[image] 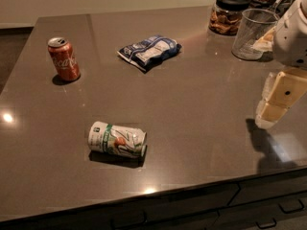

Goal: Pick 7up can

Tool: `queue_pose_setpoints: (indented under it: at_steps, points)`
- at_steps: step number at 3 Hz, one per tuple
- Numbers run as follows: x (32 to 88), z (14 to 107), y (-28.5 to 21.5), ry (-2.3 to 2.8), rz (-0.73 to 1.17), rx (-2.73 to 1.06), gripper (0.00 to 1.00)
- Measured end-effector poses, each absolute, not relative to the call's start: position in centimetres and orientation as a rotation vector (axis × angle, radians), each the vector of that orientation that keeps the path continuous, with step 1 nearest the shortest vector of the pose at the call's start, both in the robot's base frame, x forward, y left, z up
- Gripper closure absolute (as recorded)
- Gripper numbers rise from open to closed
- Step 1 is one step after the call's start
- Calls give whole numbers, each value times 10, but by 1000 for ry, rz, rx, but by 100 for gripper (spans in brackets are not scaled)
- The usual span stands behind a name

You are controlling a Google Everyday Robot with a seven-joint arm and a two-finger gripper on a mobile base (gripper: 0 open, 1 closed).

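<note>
The 7up can [116,139] lies on its side on the dark countertop [192,104], near the front edge, left of centre. It is white-silver with a green band and a red-orange spot. My gripper [271,110] hangs at the right edge of the view, above the counter, far to the right of the can and apart from it. Its cream-coloured fingers [283,92] point down and to the left.
A red Coca-Cola can [64,59] stands upright at the back left. A blue-and-white snack bag [149,51] lies at the back centre. A clear plastic cup [253,33] and a black-lidded jar [229,12] stand at the back right. Drawers [268,200] run below the counter's front edge.
</note>
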State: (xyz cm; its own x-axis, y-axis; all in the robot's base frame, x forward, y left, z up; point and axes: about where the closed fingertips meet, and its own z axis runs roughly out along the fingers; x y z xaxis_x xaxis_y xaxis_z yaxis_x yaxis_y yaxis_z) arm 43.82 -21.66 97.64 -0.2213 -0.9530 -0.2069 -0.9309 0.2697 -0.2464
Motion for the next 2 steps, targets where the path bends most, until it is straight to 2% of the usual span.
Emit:
queue_pose_setpoints:
  at_steps: [2]
  points:
    - [438,968,-201,2219,-74,-1732,0]
